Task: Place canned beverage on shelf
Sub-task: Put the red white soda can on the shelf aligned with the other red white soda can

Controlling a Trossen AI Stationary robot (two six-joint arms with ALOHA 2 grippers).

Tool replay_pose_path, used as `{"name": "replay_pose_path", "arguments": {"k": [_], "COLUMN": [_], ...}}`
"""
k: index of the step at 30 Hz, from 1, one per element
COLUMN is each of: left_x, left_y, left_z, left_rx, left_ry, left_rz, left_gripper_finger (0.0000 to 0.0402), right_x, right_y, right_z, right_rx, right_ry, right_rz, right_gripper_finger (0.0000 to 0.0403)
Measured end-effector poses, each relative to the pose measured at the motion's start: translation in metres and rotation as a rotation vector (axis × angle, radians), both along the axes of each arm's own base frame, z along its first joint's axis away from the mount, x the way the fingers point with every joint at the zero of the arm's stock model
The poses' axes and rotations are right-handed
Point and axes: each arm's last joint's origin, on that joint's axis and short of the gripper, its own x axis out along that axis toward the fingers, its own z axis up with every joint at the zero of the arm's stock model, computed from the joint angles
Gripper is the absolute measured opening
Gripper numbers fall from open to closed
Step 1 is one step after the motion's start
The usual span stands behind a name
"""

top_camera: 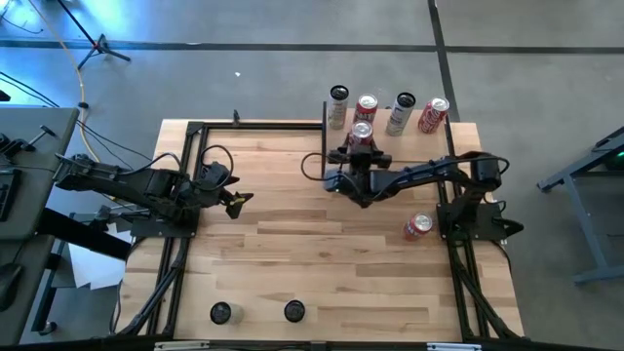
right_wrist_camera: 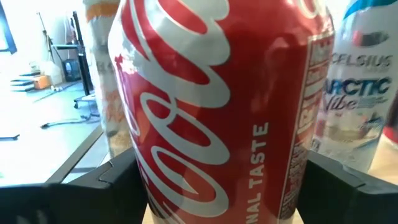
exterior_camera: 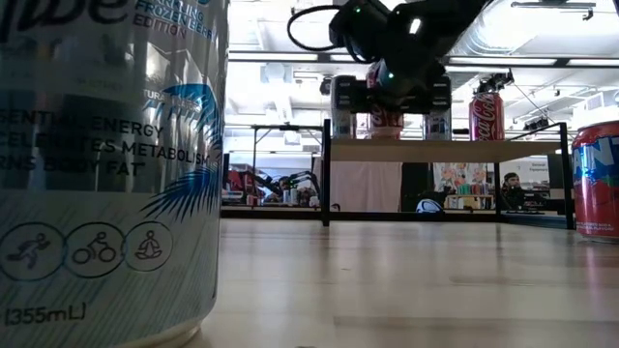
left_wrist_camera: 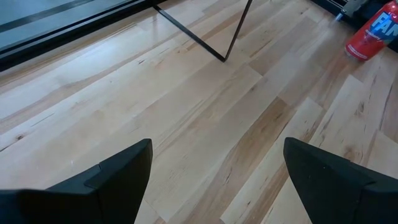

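Right claw [top_camera: 360, 148] is closed on an upright red cola can [top_camera: 362, 134], fingers pressing its two sides, as the right wrist view shows with the can filling the space between the dark fingers. Gripping it low on the sides and keeping it vertical looks meant to let the base meet the board flat. In the low view the can [exterior_camera: 385, 118] sits at the level of the shelf [exterior_camera: 503, 151], the small pale board on thin black uprights at the far end of the desk [top_camera: 292, 244]; whether its base already touches the board I cannot tell.

Four cans already stand in a row along the back of the shelf: a pale can [top_camera: 338, 106], a red can [top_camera: 367, 107], a silver can [top_camera: 401, 113] and another red can [top_camera: 434, 114]. The held can is just in front of that row, probably because the back is taken.

Left claw [top_camera: 237, 200] waits open over bare wood near the left side of the desk, well apart from the shelf and out of the way.

One more red can [top_camera: 418, 227] stands on the desk near the right arm's base, and two dark-topped cans [top_camera: 221, 312] [top_camera: 293, 311] wait at the near edge, likely next in turn.
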Motion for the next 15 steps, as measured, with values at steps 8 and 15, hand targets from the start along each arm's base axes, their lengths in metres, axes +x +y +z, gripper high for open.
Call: {"name": "replay_pose_path", "arguments": {"k": [8,15], "left_x": [0.0,0.0], "left_y": [0.0,0.0], "left_z": [0.0,0.0], "left_rx": [0.0,0.0], "left_ry": [-0.001,-0.001], "left_rz": [0.0,0.0], "left_gripper_finger": [0.0337,0.0337], "right_x": [-0.041,-0.082], "right_y": [0.002,0.01], "right_z": [0.017,0.025], "right_rx": [0.089,0.144], "right_ry": [-0.097,-0.043], "right_rz": [0.025,-0.008], "right_gripper_finger": [0.0299,0.0301]}}
